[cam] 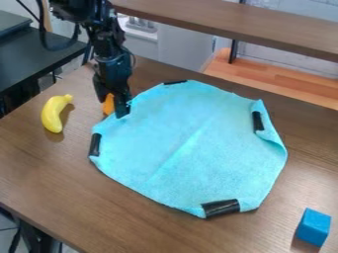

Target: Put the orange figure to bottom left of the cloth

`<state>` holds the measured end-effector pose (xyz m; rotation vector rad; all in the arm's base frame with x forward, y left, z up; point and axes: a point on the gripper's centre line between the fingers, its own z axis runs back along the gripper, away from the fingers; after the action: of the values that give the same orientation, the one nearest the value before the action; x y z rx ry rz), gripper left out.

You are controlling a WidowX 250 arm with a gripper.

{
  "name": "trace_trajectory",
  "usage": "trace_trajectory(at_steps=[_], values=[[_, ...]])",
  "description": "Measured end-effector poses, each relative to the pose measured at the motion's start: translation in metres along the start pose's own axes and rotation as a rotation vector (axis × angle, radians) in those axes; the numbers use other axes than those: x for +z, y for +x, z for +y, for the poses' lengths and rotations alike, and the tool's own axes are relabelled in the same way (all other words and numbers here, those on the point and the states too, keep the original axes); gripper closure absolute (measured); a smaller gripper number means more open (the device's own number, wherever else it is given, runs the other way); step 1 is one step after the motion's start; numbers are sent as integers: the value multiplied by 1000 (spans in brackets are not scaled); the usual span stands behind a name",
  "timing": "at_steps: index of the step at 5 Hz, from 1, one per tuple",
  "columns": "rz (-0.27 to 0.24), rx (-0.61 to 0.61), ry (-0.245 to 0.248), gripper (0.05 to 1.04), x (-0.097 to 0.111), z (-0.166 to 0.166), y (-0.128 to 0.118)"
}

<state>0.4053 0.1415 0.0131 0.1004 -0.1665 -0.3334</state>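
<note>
Camera view, clock face centred on the cloth: the tabletop (66, 183) has its far edge running from eleven round past two, and its near-left edge cutting across around eight; a broad stretch of wood lies between that edge and the cloth (185, 143), widening from seven to six. The cloth's rim carries black tape patches at nine, just short of twelve, two and just past five; the rim is folded over near two. Yellow banana (53, 114) between nine and ten, apart from the cloth, stem toward one; wood shows between it and the orange figure. Blue block (313, 227) between four and five, well apart from the cloth. Beyond the far edge, a brown shelf (231, 22) spans the top, with a lighter wooden surface (271, 76) below it at one to two. Orange figure (108, 105) at ten, at the cloth's rim, partly hidden by the claw (111, 105). Cannot tell whether the claw is spread around it or pinching it. Black arm (105, 32) comes in from the top edge toward eleven, hanging nearly straight down, its lower end overlapping the cloth's rim in view.
</note>
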Motion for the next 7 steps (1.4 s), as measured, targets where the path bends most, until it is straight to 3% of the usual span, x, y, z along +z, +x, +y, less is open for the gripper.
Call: trace_trajectory(at_steps=[1, 3, 5, 6, 7], values=[[-11, 5, 8, 118, 7, 6, 9], [-5, 18, 11, 640, 7, 10, 12], [47, 16, 20, 646, 8, 11, 5], [44, 9, -9, 647, 8, 8, 4], [23, 6, -27, 646, 24, 4, -3]])
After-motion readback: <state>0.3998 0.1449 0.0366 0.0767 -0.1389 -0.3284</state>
